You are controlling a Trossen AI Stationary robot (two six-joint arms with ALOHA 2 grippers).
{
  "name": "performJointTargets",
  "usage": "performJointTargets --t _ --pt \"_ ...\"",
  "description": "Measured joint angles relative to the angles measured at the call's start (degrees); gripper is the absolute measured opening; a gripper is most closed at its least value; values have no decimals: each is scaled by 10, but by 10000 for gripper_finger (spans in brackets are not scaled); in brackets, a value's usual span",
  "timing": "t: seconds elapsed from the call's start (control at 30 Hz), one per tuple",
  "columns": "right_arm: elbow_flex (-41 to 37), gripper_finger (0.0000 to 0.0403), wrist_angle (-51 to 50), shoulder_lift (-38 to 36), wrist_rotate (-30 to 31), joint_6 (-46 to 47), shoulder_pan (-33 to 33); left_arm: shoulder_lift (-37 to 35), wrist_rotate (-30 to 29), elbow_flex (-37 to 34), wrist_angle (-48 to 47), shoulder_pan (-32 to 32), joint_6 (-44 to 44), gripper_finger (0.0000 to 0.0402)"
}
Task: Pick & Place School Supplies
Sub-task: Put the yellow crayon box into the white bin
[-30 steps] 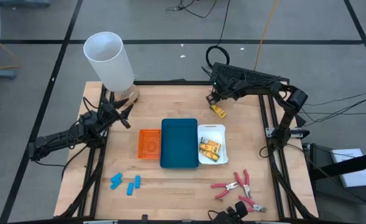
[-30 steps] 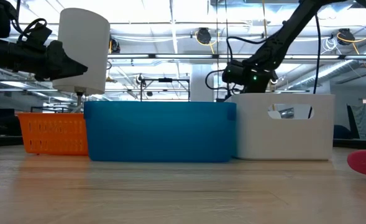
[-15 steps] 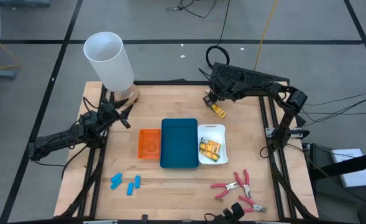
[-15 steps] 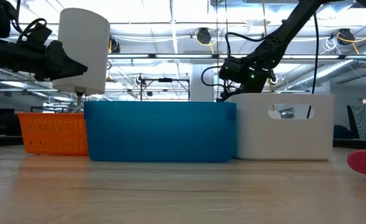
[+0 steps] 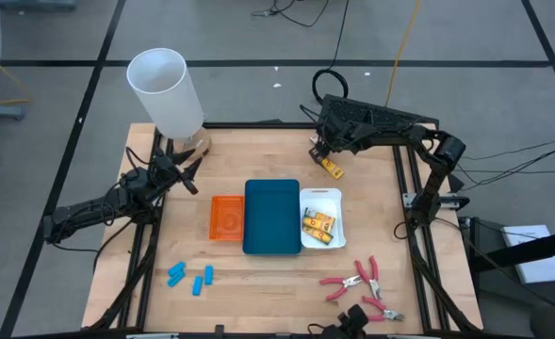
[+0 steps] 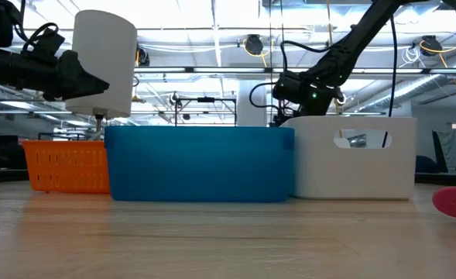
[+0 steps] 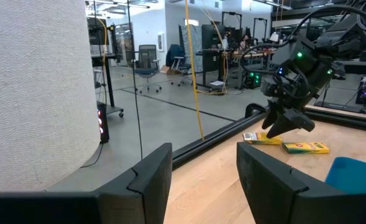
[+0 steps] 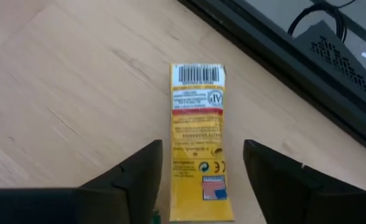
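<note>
Yellow packet (image 8: 198, 137) on wooden table (image 8: 58, 93), right gripper (image 8: 201, 180) open above

Yellow packet (image 8: 197, 143) with red band and white barcode panel; orange tray (image 5: 226, 217), blue tray (image 5: 271, 217), white tray (image 5: 322, 196), pink-handled pliers (image 5: 357, 280)
</note>
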Motion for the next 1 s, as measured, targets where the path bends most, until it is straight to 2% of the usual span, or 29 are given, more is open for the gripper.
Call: performJointTargets --t 0.2,0.37,0.83,1.0 --pt "0 257 26 0 -11 -18 0 0 0 0 0 0 0 182" --pt "0 264 26 1 -17 -36 -1 0 0 0 0 0 0 182" --pt "3 242 37 60 -35 -33 -19 0 0 0 0 0 0 182" --pt "2 210 33 56 -34 -32 -19 0 0 0 0 0 0 182"
